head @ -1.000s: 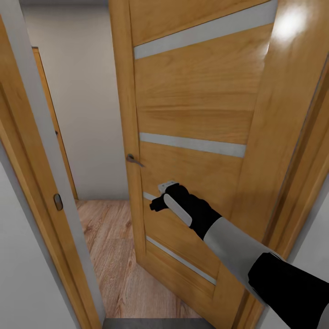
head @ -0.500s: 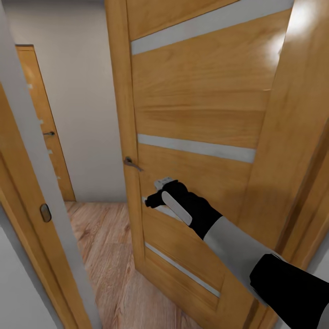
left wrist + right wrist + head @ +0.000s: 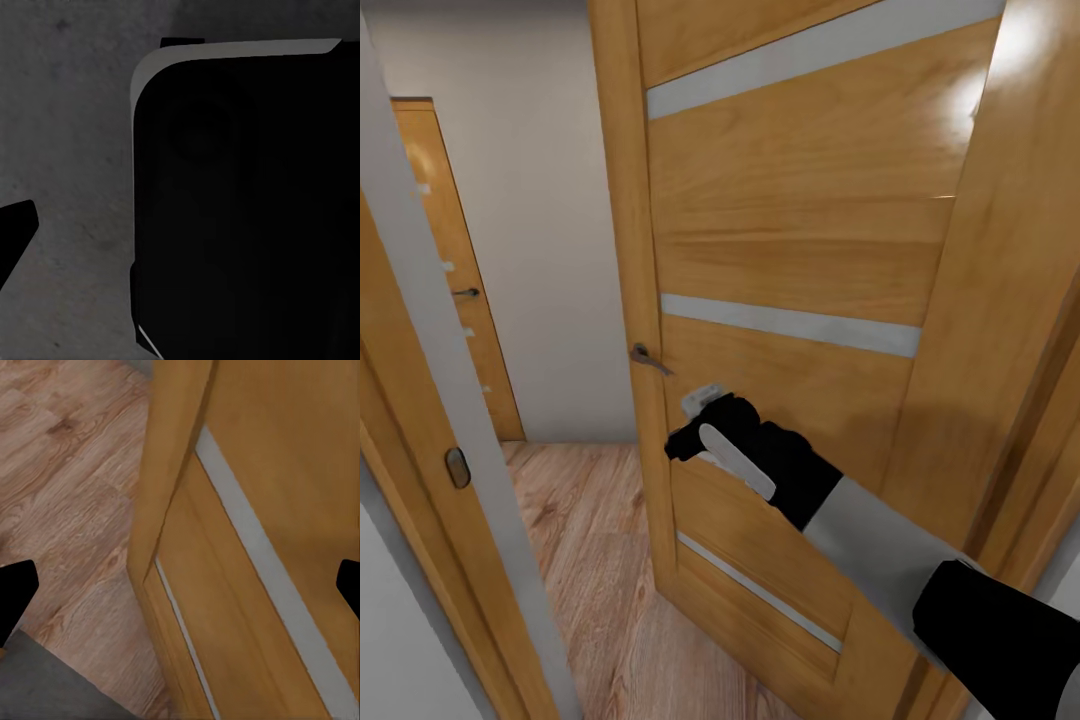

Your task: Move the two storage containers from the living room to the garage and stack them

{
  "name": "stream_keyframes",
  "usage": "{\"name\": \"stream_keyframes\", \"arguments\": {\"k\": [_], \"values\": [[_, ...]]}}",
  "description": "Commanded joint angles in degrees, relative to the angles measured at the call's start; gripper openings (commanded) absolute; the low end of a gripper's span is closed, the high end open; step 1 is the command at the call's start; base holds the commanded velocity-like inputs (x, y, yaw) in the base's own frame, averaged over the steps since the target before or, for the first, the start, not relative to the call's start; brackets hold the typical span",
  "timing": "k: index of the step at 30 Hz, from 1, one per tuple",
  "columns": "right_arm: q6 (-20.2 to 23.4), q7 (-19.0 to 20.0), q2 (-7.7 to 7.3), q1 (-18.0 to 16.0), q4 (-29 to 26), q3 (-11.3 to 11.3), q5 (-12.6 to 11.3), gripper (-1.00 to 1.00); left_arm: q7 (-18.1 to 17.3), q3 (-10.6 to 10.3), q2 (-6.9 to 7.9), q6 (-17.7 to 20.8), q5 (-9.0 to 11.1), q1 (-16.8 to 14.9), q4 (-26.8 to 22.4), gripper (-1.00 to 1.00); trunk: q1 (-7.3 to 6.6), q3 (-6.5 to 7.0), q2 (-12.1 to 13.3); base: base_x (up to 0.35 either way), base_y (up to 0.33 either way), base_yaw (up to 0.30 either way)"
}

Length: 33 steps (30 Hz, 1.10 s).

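Neither storage container is in view. In the head view I stand in a doorway facing a half-open honey-wood door with pale horizontal strips. My right gripper rests against the door face below its metal handle. In the right wrist view, the right gripper is open with nothing between the fingers, looking at the door's edge and the plank floor. In the left wrist view one dark fingertip of the left gripper hangs over the speckled grey concrete floor, beside a black part of my own body.
The door frame with its strike plate stands close on the left. Beyond the gap lies light wood plank floor, a plain pale wall and another shut wooden door. A grey concrete strip marks the threshold.
The head view has shifted forward and to the left, showing more of the far door. My right gripper has slid a little left along the door face.
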Motion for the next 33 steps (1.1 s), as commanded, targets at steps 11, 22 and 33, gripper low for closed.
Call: {"name": "stream_keyframes", "arguments": {"k": [11,22,33], "values": [[-1.4,-13.4,0.0,-0.1,5.6,3.4,0.1,1.0,0.2,0.0,0.0,-0.1,0.1,0.0,0.0,1.0,0.0,-0.06,0.0,0.0,0.0,0.0],[-5.3,-15.1,0.0,-0.2,11.2,3.6,7.2,1.0,0.2,0.0,0.0,-0.1,0.1,0.0,0.0,1.0,0.0,-0.06,0.0,0.0,0.0,0.0],[-11.2,-14.6,0.0,-1.2,19.2,3.6,7.4,1.0,0.2,0.0,-0.09,-0.1,0.1,0.0,0.0,1.0,0.0,-0.06,0.0,0.0,0.0,0.0]]}}
